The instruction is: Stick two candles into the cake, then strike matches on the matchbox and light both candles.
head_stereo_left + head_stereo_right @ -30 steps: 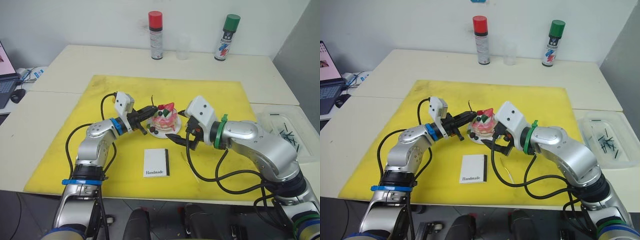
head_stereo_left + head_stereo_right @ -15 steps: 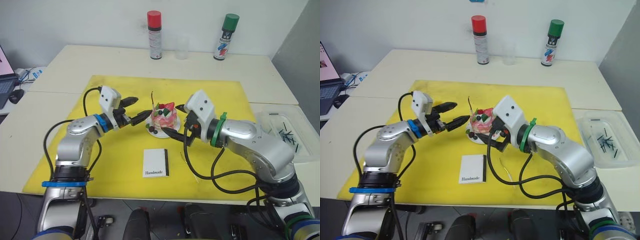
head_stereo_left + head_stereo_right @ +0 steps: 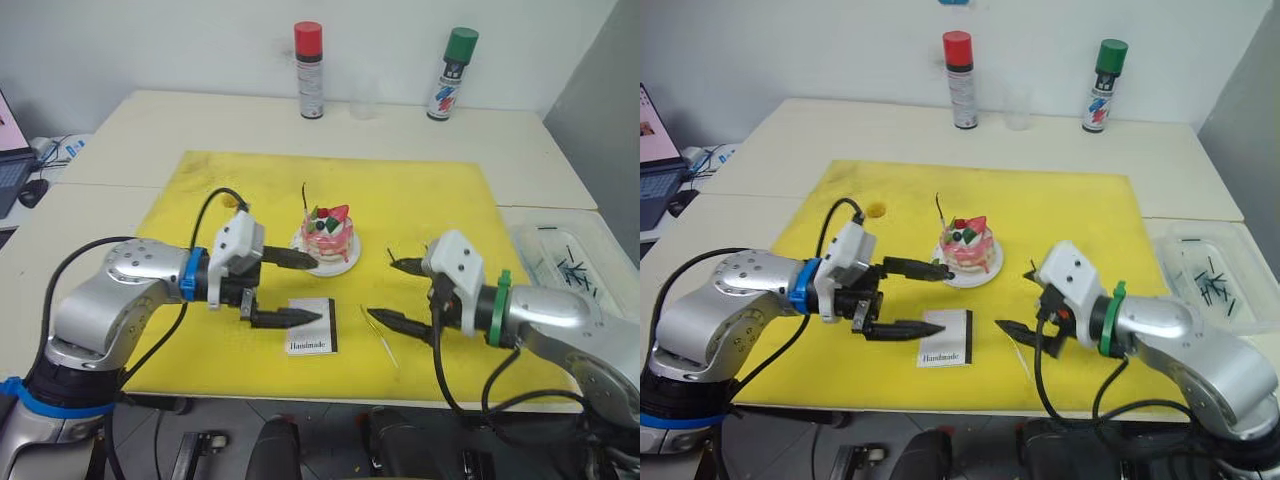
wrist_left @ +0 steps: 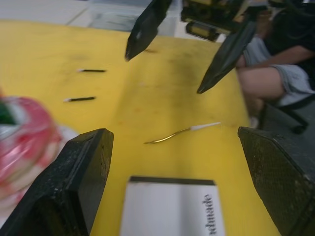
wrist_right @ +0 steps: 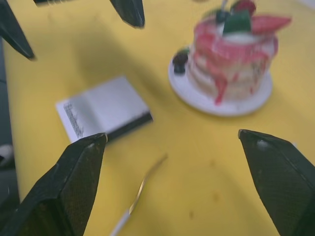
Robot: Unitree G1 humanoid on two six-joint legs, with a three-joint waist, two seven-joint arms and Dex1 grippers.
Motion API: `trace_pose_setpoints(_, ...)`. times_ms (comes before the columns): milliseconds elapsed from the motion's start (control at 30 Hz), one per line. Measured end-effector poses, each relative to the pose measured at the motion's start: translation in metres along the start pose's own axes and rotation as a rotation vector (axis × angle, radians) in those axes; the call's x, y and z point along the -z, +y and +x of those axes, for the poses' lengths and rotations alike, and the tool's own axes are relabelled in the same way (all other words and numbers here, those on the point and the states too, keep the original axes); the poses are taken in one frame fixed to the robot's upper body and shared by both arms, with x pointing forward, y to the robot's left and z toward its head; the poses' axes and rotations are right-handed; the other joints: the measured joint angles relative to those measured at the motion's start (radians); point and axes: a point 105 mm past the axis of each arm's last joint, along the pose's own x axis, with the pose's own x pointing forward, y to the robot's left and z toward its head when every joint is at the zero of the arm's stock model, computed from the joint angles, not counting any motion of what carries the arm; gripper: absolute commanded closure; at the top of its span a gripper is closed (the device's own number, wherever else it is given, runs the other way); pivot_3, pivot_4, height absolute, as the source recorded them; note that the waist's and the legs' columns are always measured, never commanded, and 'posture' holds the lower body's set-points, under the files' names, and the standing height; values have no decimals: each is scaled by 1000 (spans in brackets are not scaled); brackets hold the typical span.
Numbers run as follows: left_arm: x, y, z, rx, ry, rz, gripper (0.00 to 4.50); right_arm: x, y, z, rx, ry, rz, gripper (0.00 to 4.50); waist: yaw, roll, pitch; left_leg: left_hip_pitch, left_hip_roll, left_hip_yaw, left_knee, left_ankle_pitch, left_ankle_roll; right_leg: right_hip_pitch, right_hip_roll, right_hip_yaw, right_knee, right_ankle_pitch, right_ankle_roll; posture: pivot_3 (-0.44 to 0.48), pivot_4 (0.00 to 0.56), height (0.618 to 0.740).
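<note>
Left claw spread wide, empty, held level over the matchbox, pointing rightward. Right claw also wide and empty, facing it across a loose candle lying on the yellow mat. Cake stands behind, one candle upright in it. Matches lie right of the cake.

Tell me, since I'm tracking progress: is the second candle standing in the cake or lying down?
Lying down. The second candle lies flat on the yellow mat, apart from the cake, which holds one upright candle.
</note>
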Motion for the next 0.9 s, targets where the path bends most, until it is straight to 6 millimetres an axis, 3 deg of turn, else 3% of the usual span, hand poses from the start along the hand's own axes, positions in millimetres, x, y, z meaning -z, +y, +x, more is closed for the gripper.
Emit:
trace_pose_setpoints(67,3,-6,6,42,4,-7,16,14,8,-2,1,37,33,0,-4,0,0,0,0,0,0,0,0,0,0,0,1,0,0,0,150,689)
trace_pose_setpoints(400,9,-17,11,134,22,33,16,43,29,13,70,93,131,0,-6,0,0,1,0,1,1,0,0,0,1,2,1,0,0,0,150,689)
trace_pose_setpoints(500,12,-18,11,133,29,41,0,51,29,15,93,124,138,603,-6,0,0,1,0,1,1,0,0,0,1,1,1,0,0,0,150,689)
trace_pose_setpoints(867,19,-23,14,82,29,23,0,52,31,18,80,155,190,4458,-6,0,0,1,0,1,1,0,0,0,1,1,1,0,0,0,150,689)
trace_pose_setpoints(900,19,-23,14,81,30,21,0,52,32,18,73,159,195,4458,-6,0,0,1,0,1,1,0,0,0,1,1,1,0,0,0,150,689)
